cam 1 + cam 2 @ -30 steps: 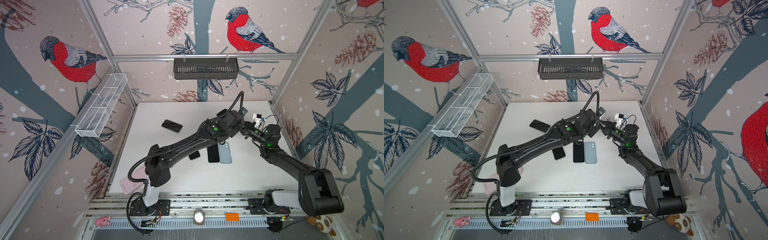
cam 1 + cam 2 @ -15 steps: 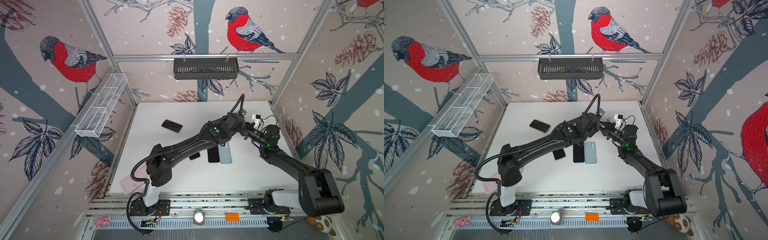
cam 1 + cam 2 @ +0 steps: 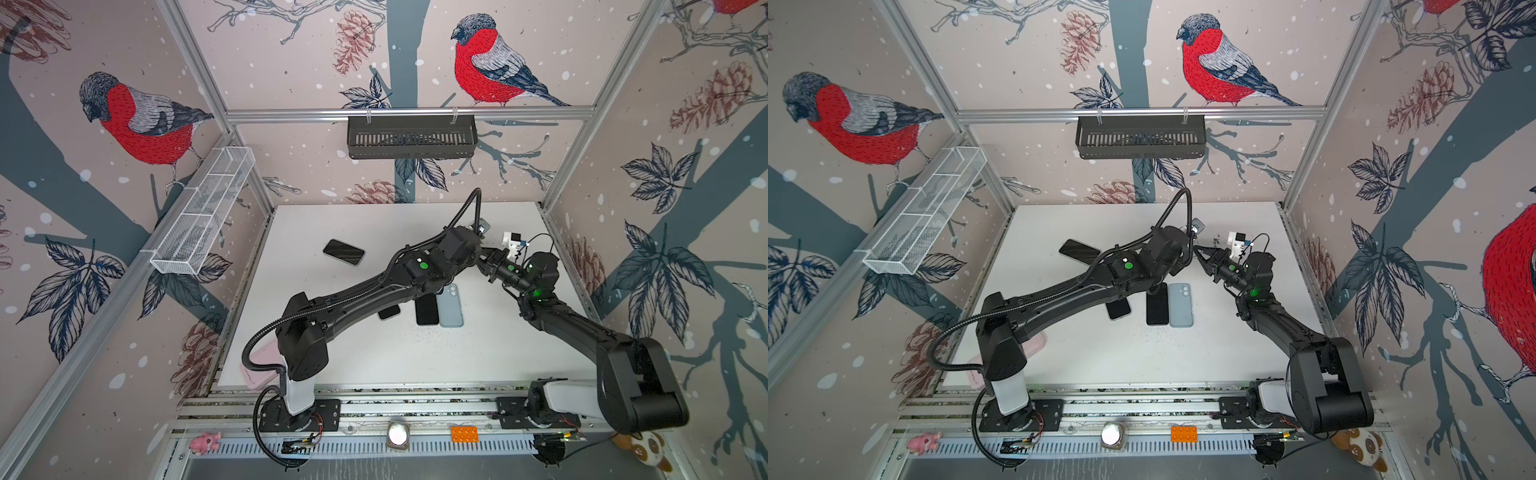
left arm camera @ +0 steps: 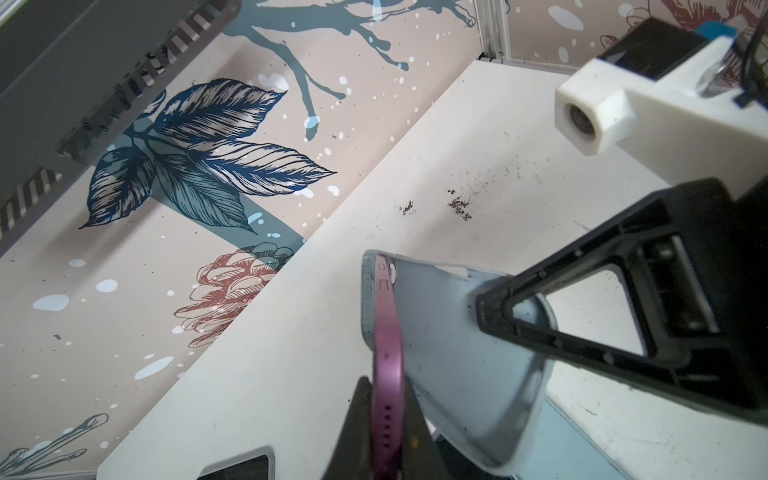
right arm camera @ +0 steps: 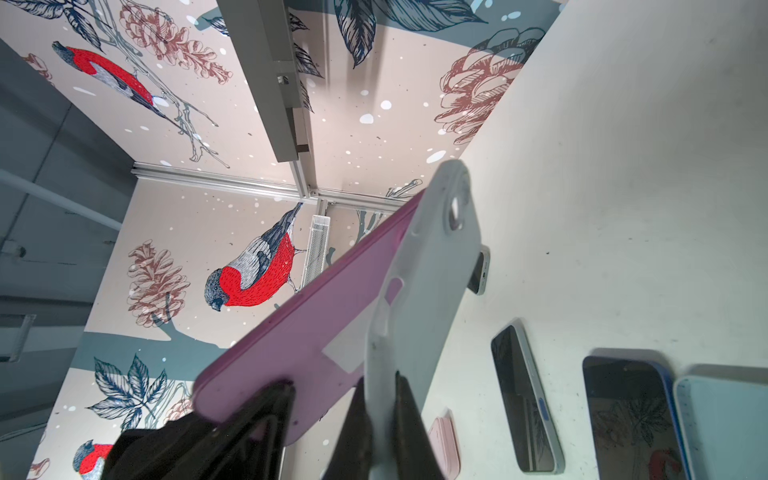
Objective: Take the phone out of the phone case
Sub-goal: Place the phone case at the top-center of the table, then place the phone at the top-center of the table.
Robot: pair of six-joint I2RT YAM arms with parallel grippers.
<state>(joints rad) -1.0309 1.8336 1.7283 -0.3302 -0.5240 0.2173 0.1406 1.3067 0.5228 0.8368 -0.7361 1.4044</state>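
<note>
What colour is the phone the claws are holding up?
The phone is pinkish purple. The right wrist view shows it best, partly out of its pale grey case.

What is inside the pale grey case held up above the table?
Only one end of the pink phone sits in the case; the rest angles out. How deep it sits is hidden.

**Mauve Beside Grey-Blue, Ringed by Red-Breasted Birds**

Mauve-pink on the phone [image 5: 316, 332], with pale grey-blue on the phone case [image 5: 432, 291]. White across the table [image 3: 374, 357], flecked with dark specks. Dusty pink on the walls [image 3: 291, 54], printed with red-breasted grey birds, brownish pine cones, navy leaves, slate-blue branches and white dots. Black for the arms [image 3: 365, 291] and the slotted basket [image 3: 411, 141], white for the wire basket [image 3: 203, 212]. On the table, a black handset [image 3: 427, 309] and a light blue handset [image 3: 451, 309]. Orange for the brick [image 3: 464, 434].
</note>
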